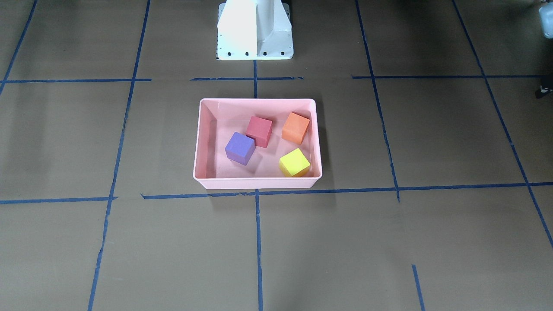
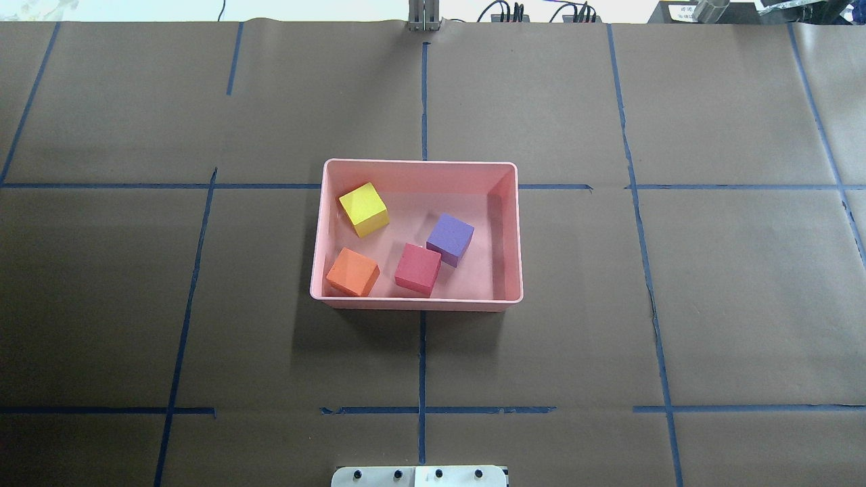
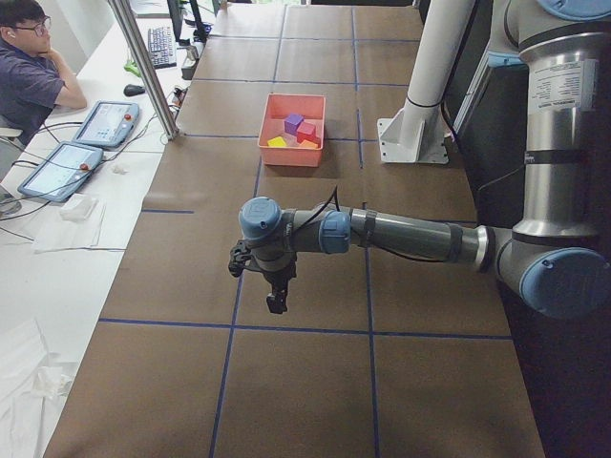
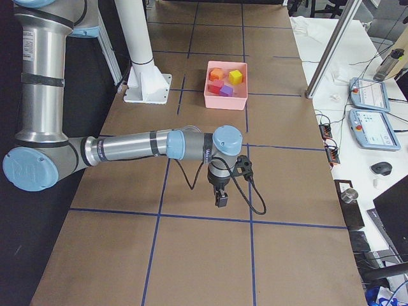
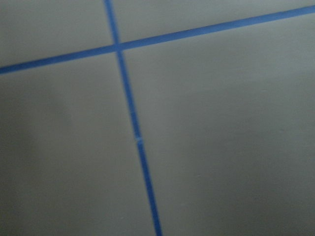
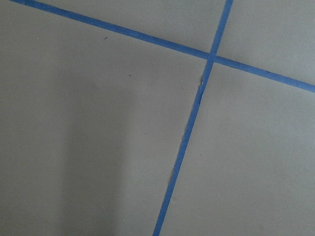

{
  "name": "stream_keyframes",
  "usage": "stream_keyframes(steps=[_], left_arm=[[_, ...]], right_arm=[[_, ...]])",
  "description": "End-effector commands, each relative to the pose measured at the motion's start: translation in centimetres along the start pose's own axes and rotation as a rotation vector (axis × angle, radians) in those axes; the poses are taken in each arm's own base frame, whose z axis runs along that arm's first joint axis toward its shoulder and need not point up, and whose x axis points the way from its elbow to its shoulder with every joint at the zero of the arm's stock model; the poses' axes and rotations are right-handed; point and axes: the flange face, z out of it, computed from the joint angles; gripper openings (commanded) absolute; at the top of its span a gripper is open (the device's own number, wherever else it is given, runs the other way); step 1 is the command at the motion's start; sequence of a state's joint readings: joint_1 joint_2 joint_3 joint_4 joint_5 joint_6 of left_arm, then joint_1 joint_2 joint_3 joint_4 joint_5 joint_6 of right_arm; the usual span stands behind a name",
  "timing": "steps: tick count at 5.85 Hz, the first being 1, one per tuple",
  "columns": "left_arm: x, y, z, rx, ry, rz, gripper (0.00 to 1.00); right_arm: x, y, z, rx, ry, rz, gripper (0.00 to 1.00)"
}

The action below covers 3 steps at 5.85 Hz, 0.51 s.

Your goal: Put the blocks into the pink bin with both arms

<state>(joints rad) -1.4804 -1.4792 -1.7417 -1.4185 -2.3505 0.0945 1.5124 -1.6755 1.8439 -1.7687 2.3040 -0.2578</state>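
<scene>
all 4 sit inside the shallow pale pink plastic bin (image 2: 419, 163): yellow-green foam cube (image 2: 364, 209), orange cube (image 2: 352, 272), red-pink cube (image 2: 417, 268), purple cube (image 2: 450, 239). the black left gripper (image 3: 277, 303) and right gripper (image 4: 221, 199) hang well apart from it, off to either side; spread or pressed together, i cannot tell.

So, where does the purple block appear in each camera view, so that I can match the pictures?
Exterior front-facing: purple block in the bin's left half.
Overhead exterior: purple block right of the bin's centre.
Exterior left: purple block far up the table, in the bin.
Exterior right: purple block in the bin's nearer part.
Left wrist-mounted: not in it.
Right wrist-mounted: not in it.
Shared landmark: the pink bin, with the red-pink block beside the purple one.
</scene>
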Motion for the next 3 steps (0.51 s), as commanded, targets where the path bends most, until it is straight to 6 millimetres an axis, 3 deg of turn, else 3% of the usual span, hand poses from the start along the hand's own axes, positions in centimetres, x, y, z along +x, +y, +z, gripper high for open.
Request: stream_keyframes(steps=[1,3], left_arm=[[-1.18,1.05,0.51,-0.011,0.000,-0.027,1.00],[-1.50,1.11,0.94,-0.020,0.001,-0.033,1.00]], right_arm=[[-0.06,-0.16,-0.12,0.002,0.001,-0.002,1.00],[-0.09,-0.24,-0.17,0.004,0.001,-0.003,1.00]])
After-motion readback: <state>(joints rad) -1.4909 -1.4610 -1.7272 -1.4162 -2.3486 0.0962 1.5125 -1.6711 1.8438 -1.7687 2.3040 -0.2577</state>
